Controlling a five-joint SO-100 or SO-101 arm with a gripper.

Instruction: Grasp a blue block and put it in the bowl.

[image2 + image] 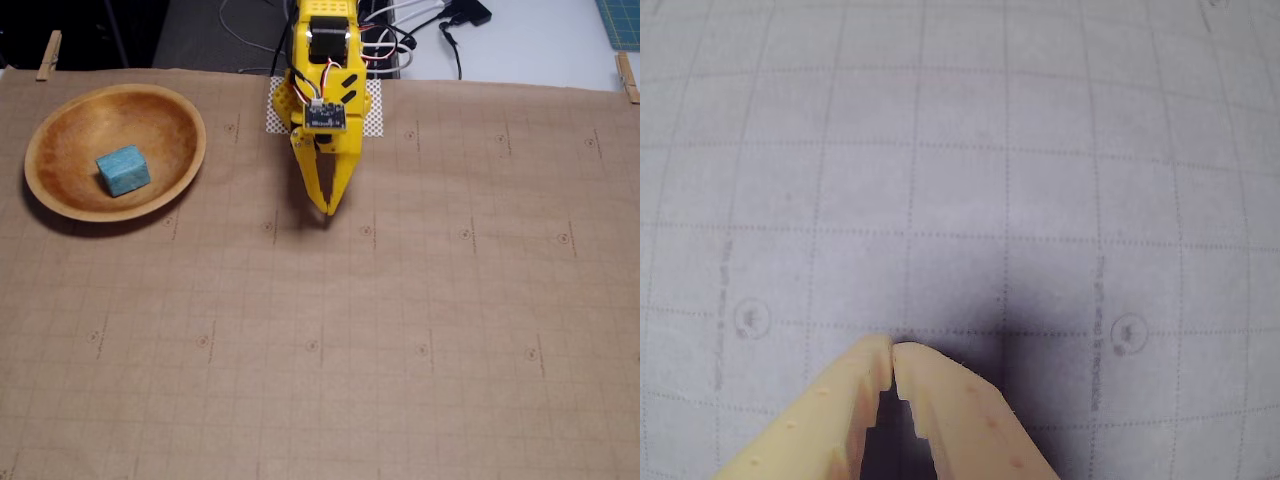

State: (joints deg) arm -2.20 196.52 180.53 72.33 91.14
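The blue block [123, 170] lies inside the wooden bowl [60, 130] at the upper left of the fixed view. My yellow gripper [326, 208] hangs over the brown gridded paper, well to the right of the bowl, fingers together and holding nothing. In the wrist view the gripper [891, 347] enters from the bottom edge with its tips touching, over bare gridded paper; neither block nor bowl shows there.
Brown gridded paper [400, 330] covers the table, held by wooden clips [48, 55] at the back corners. The arm base [325, 40] and cables [430, 30] sit at the back centre. A white mesh patch [374, 110] lies under the base.
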